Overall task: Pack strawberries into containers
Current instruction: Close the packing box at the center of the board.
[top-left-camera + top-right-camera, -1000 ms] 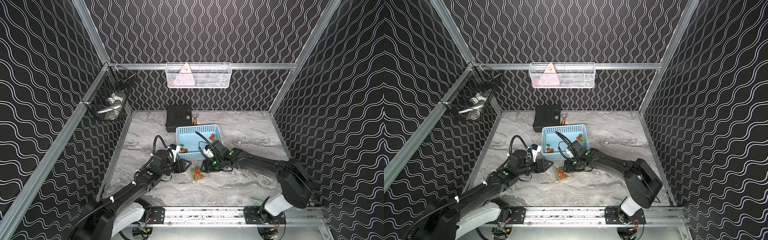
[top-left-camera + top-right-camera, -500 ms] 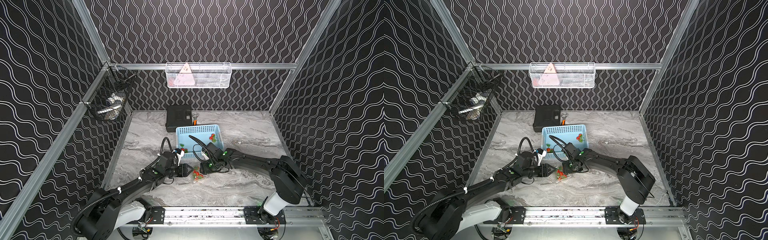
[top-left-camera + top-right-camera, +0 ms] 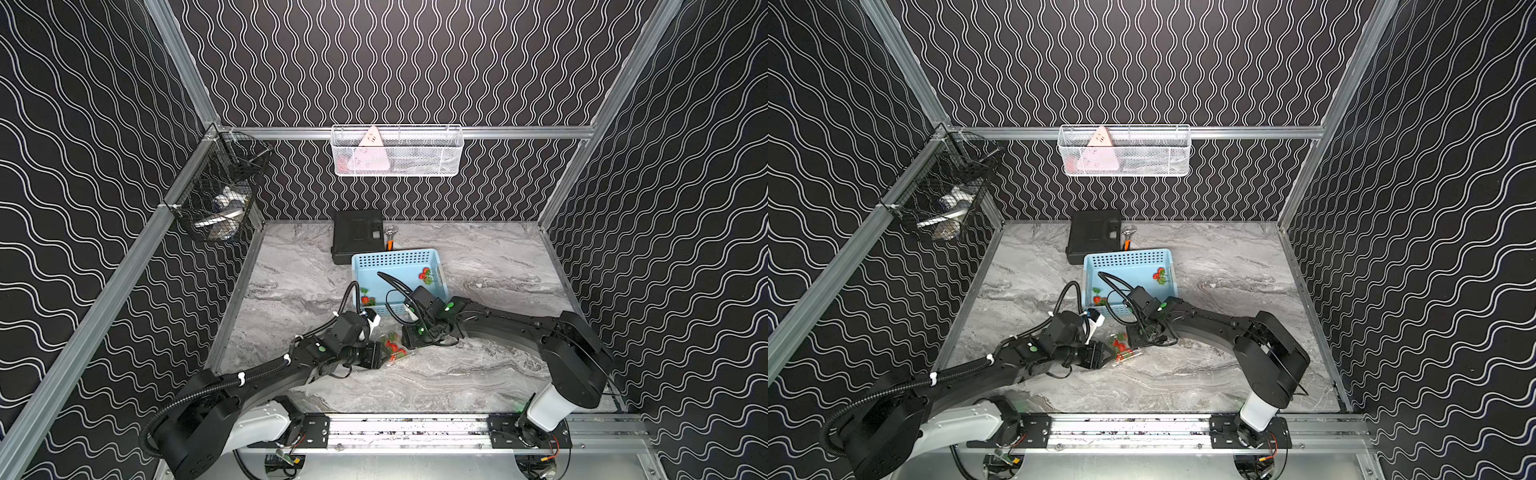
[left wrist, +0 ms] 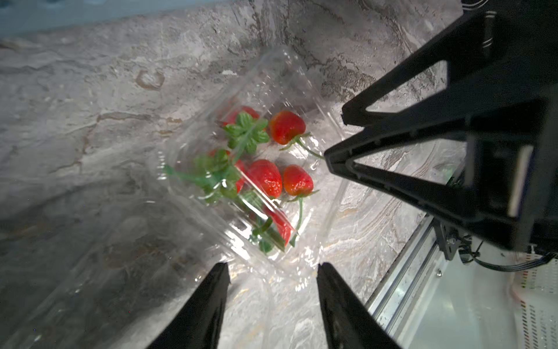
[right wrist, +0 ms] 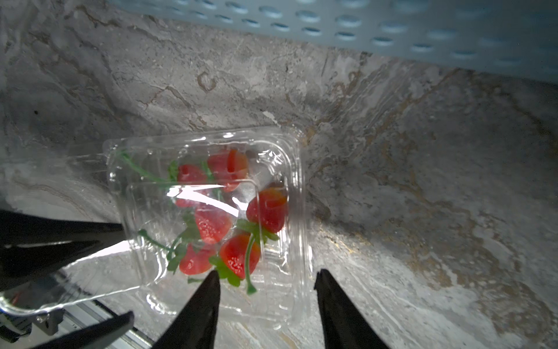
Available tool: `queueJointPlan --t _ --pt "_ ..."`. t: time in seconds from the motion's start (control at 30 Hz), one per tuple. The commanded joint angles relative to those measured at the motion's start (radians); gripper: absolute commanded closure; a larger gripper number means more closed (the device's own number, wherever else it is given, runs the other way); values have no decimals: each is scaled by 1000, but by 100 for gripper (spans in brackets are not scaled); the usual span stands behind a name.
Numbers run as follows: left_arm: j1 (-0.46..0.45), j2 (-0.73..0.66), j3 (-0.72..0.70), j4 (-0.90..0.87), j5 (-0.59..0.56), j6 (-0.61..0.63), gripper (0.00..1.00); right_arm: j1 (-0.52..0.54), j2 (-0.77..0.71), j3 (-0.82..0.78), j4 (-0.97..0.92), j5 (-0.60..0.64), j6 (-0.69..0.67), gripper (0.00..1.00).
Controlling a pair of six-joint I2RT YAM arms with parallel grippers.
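A clear clamshell container (image 3: 395,351) (image 3: 1126,351) lies on the marble table just in front of the blue basket. Several red strawberries (image 4: 265,176) (image 5: 213,222) with green stems lie inside it. Its clear lid (image 5: 99,266) hangs half raised on the side of my left gripper (image 4: 273,267) (image 3: 383,354), which is open with the clear plastic between its fingers. From the opposite side my right gripper (image 5: 267,272) (image 3: 406,340) stands open astride a corner of the container. More strawberries (image 3: 424,275) (image 3: 365,299) lie in the blue basket.
The light blue perforated basket (image 3: 395,254) stands right behind the container, with a black case (image 3: 357,237) behind it. A white wire basket (image 3: 397,151) hangs on the back wall and a black wire basket (image 3: 220,199) on the left wall. A metal rail (image 3: 415,428) runs along the front.
My left gripper has moved toward the front, up to the container. My right gripper has barely moved on the other side.
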State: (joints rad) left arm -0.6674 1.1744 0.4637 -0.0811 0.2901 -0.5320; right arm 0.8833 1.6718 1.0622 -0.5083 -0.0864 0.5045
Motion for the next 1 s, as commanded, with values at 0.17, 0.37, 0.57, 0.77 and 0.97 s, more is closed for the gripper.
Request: queueJointPlan --t 0.17,0.37,0.57,0.77,0.97 --pt "-30 52 13 -29 -64 41 47 2 -5 -16 6 23 0 47" --pt "-33 87 18 -8 -67 41 47 3 -4 -22 11 24 2 47" --pt "-33 133 19 28 -60 38 47 3 -3 -25 13 21 3 47" --pt "-32 171 -1 62 -54 32 48 2 -3 -28 17 13 5 47" --pt "-26 135 35 18 -76 50 47 0 -14 -27 23 11 4 47"
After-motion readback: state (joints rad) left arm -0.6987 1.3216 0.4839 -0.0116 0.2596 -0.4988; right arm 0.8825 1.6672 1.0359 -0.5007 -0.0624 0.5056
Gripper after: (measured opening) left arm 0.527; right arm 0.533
